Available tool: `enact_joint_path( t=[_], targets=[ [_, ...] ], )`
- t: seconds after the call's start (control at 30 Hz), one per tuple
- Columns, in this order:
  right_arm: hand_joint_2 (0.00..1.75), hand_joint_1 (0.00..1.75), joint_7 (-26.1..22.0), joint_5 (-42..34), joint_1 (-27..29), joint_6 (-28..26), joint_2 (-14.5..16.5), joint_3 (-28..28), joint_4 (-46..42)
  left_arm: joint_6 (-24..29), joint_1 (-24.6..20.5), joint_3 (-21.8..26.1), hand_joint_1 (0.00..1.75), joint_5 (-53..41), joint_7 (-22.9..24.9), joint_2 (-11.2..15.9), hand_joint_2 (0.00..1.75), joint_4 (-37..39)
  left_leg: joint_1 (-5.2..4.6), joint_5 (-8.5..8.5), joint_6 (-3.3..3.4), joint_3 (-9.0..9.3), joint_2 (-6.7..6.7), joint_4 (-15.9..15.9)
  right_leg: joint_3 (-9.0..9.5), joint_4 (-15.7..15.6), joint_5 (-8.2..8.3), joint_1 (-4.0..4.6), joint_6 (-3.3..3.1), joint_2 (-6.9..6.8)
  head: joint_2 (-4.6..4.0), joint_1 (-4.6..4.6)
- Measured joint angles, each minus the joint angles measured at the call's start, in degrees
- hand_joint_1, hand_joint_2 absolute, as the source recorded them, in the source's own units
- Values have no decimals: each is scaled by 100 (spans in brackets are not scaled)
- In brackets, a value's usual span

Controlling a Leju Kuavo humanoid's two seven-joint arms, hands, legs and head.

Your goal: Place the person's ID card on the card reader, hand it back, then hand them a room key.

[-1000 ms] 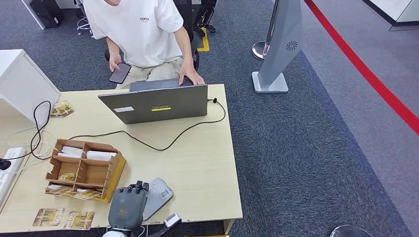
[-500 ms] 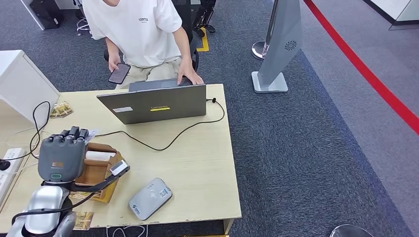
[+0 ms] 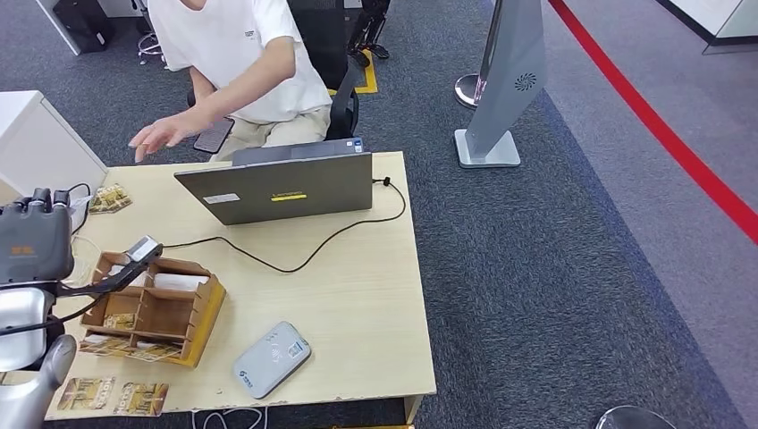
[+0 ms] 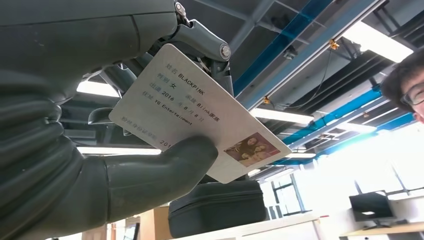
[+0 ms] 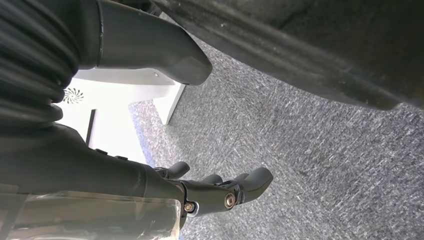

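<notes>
we are holding the id card up in our left hand, raised above the desk's left edge.
thumb and fingers are pinching it; the person's hand is reaching toward it; the card reader is lying near the front edge; our right hand is hanging loose, holding nothing.

An open laptop stands on the desk beside a wooden organizer.
</notes>
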Motion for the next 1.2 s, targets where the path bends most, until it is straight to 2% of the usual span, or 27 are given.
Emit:
enact_joint_path(
  t=[0.2,0.53,0.67,0.87,1.2],
  targets=[
    [175,0,7,-15,-11,38,-2,0,-1,-151,-302,-5,175,0,55,83,175,330,-1,0,0,-4,1,0,-5,0,0,0,0,1,0,-1],
    [175,0,26,-44,-11,67,-8,0,0,-241,-391,140,175,0,-382,18,175,389,0,0,0,-6,2,0,-6,0,0,0,0,3,0,-2],
    [175,0,40,-44,-10,67,-8,0,0,-221,-365,241,0,0,-479,-50,175,389,0,0,0,-9,3,0,-7,0,0,0,0,7,0,-1],
    [175,0,43,-44,-9,59,-19,0,-1,-56,-219,480,0,0,-757,-263,175,299,0,0,0,-11,2,0,-7,0,0,0,0,5,0,-1],
    [175,0,60,-74,-1,42,-38,0,-1,-46,98,625,0,2,-923,-602,175,-153,-1,0,0,-11,1,0,-7,0,0,-1,0,5,0,-1]
  ],
)
